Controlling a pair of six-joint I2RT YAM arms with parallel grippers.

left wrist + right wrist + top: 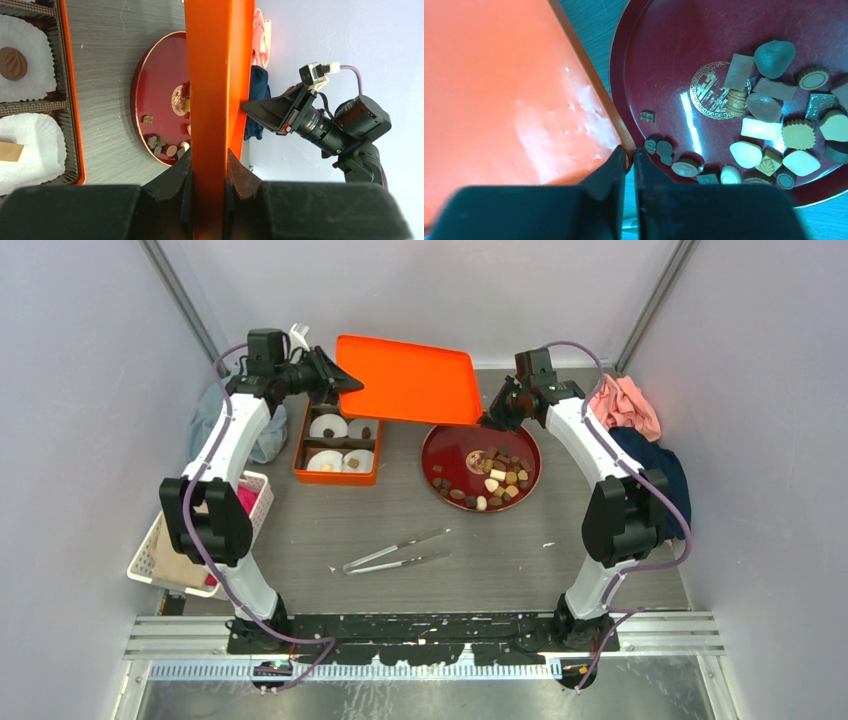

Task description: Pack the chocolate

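Left to right: white basket [150,558] at the table's left edge, not involved. Left gripper [209,165] is clamped on the edge of the orange lid [410,380], a finger on each face, lid held off the table. Below it sits the orange box [300,445], four of its six white paper cups [22,145] in view; a brown piece shows in at least one, and I can't confirm all four. Most of the chocolate [495,478] is loose on the red plate [432,445], right of the box and partly under the lid's near-right corner. Right gripper [629,157] is pinched on that corner. Tongs [395,552] lie unused mid-table, cloths [625,405] far right. Looks like the lid-on step: box loaded, lid carried between both arms. Next move needs the right gripper to let go and the left to hold the lid alone, square the lid to the box, lower level, then release. Risk: uneven motion twists the lid or clips the plate.
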